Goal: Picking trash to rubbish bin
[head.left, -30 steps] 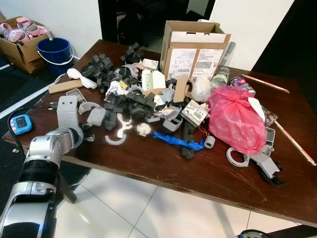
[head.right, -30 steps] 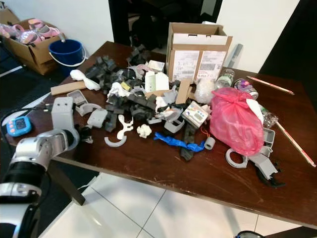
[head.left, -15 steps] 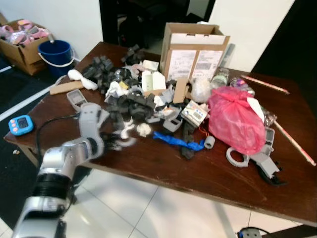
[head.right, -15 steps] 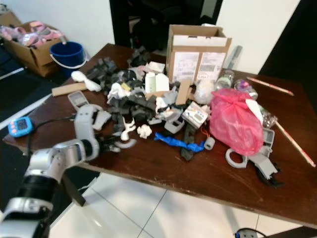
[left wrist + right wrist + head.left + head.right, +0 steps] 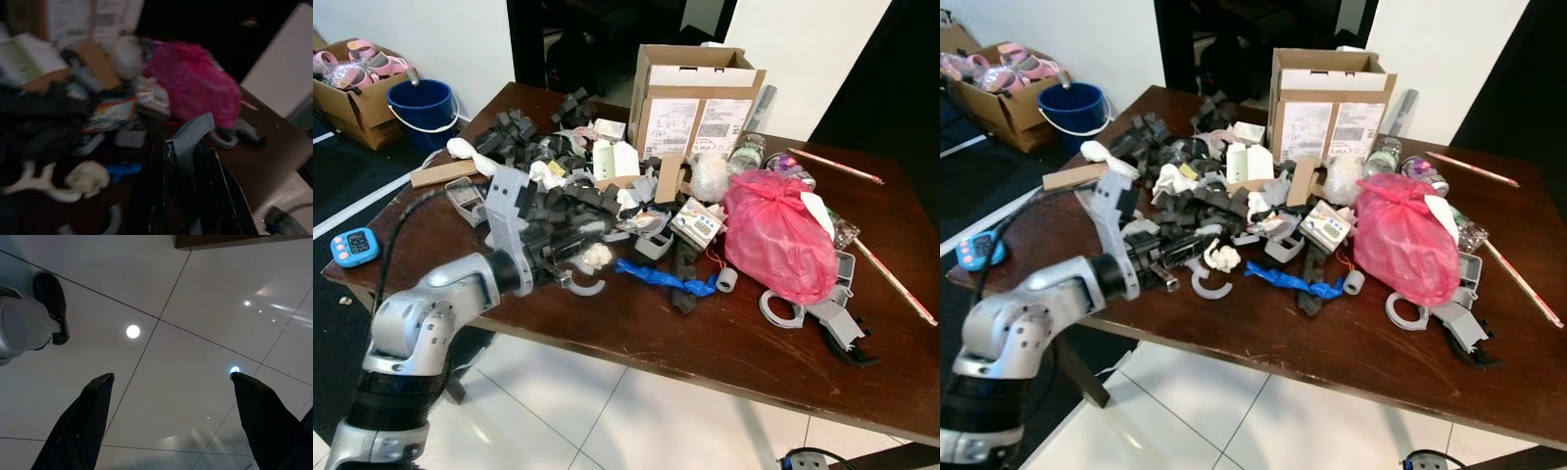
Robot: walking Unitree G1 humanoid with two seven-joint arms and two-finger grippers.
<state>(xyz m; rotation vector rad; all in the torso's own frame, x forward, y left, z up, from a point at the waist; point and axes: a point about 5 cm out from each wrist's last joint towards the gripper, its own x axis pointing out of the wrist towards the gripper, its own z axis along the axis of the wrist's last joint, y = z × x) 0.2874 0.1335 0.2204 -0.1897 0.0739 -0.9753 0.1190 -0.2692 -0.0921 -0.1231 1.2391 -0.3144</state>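
Left gripper (image 5: 183, 161) clamps a grey-blue scrap (image 5: 191, 139) over the table (image 5: 636, 338); right gripper (image 5: 171, 377) gapes above tiles (image 5: 195, 293)

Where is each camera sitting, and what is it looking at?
Left and right eye views: on the head, looking down at the messy table; the left gripper reaches over the clutter.
Left wrist view: on the left arm, looking along its fingers toward the pink bag.
Right wrist view: on the right arm, facing the tiled floor past the right gripper.
Shared: head and left wrist views both show the pink bag.
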